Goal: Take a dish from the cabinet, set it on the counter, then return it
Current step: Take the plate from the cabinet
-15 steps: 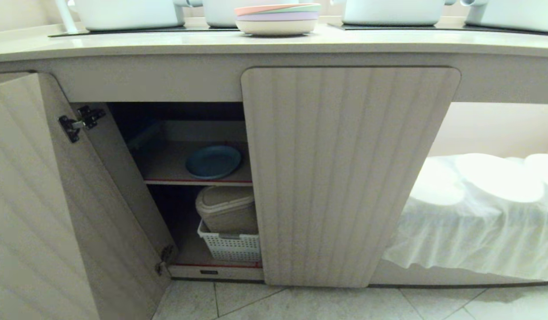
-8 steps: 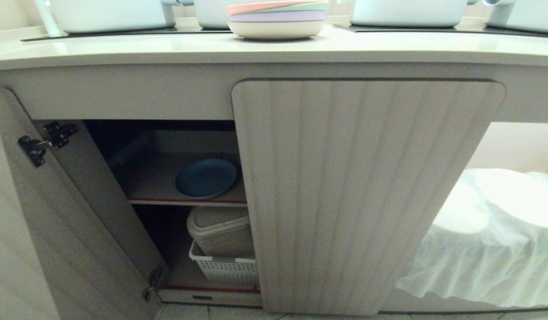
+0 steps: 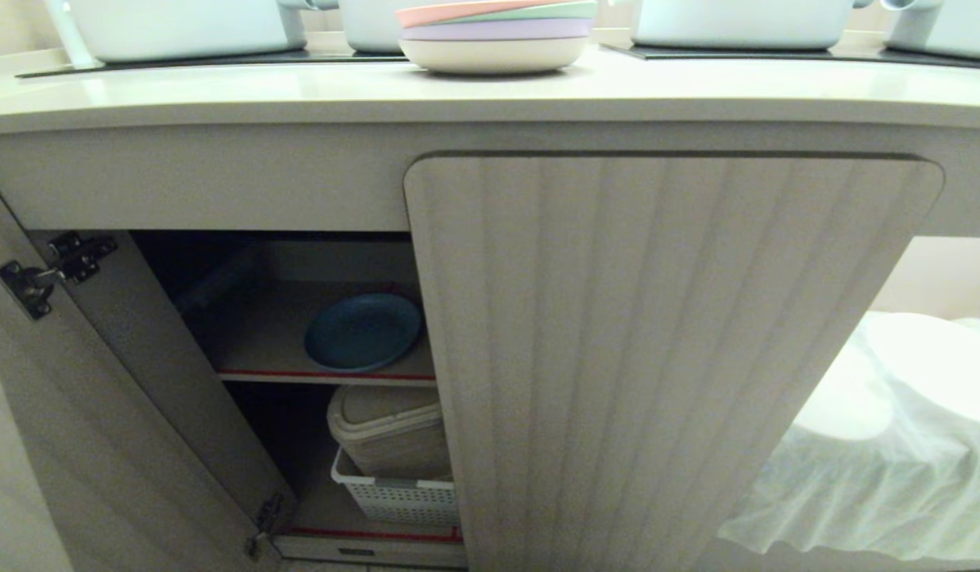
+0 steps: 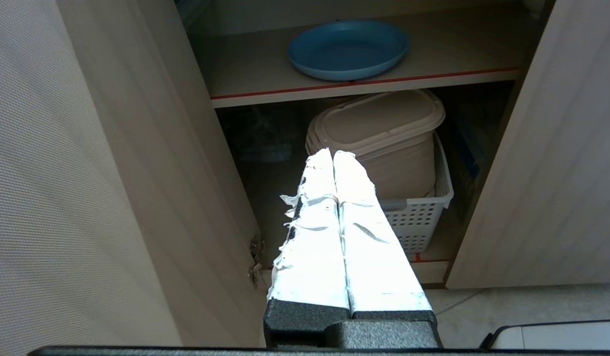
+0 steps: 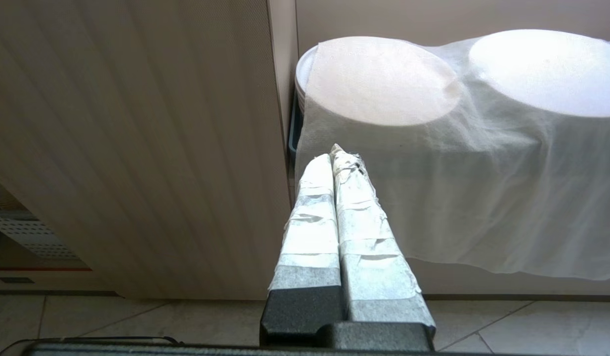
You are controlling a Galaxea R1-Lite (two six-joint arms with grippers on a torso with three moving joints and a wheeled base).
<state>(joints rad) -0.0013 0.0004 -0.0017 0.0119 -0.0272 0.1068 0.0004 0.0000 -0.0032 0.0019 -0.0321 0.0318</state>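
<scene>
One round matte blue dish (image 3: 363,331) lies flat on the red-edged inner shelf (image 3: 252,349) of the low beige cabinet (image 3: 665,349), near the shelf's front edge, nothing on it, nothing touching it. Cabinet has two fluted doors: left door (image 3: 101,413) swung open, right door (image 3: 657,357) closed and covering part of the shelf.

Under the dish's shelf: one white perforated plastic basket (image 3: 395,496) with one beige lidded tub (image 3: 391,433) sitting in it.

My left gripper (image 4: 333,154) is clenched, both taped fingers (image 4: 312,232) pressed together, grasping nothing. It hangs in front of the open side of the cabinet, below the dish, tips lined up with the beige tub, well apart from the dish.

My right gripper (image 5: 332,154) is also clenched, two taped fingers (image 5: 312,222) together, empty. It sits in front of the closed door's far edge, beside one white gauzy cloth (image 5: 433,173) draped over two round white shapes, just right of the cabinet.

Above the cabinet: one long cream countertop (image 3: 299,87). On it, one stack of pastel plates (image 3: 494,36), four counted (pink, green, lilac, cream bottom), above the left part of the closed right door. Four pale containers partly visible behind the stack, on black mats (image 3: 220,57).

Neither arm appears in the head view.
</scene>
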